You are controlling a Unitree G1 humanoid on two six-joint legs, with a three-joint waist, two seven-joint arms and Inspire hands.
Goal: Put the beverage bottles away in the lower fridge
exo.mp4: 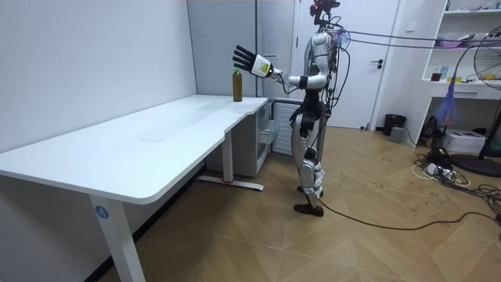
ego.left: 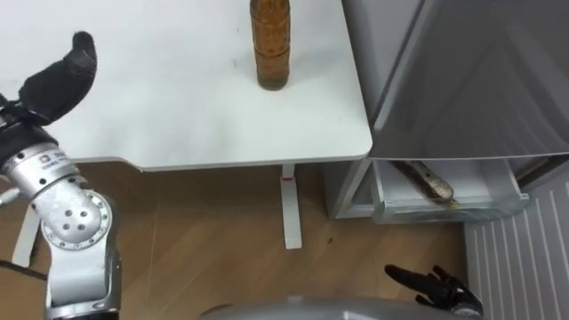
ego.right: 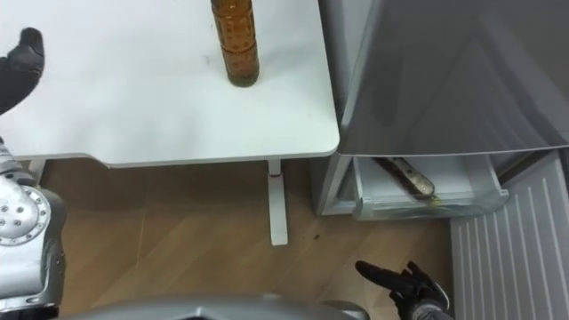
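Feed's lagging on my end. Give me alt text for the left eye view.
An amber drink bottle stands upright on the white table, with the open left hand raised to its left, apart from it. At right, the fridge's lower drawer is open with a second bottle lying inside; the open right hand hangs low.

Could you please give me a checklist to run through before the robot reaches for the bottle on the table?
1. Brown bottle upright on the white table: ok.
2. Left hand open and holding nothing: ok.
3. Left hand at the bottle: not ok, it is raised well to the bottle's left.
4. Lower fridge drawer open: ok.
5. Space beside the bottle lying in the drawer: looks ok.
6. Right hand open, low and free: ok.
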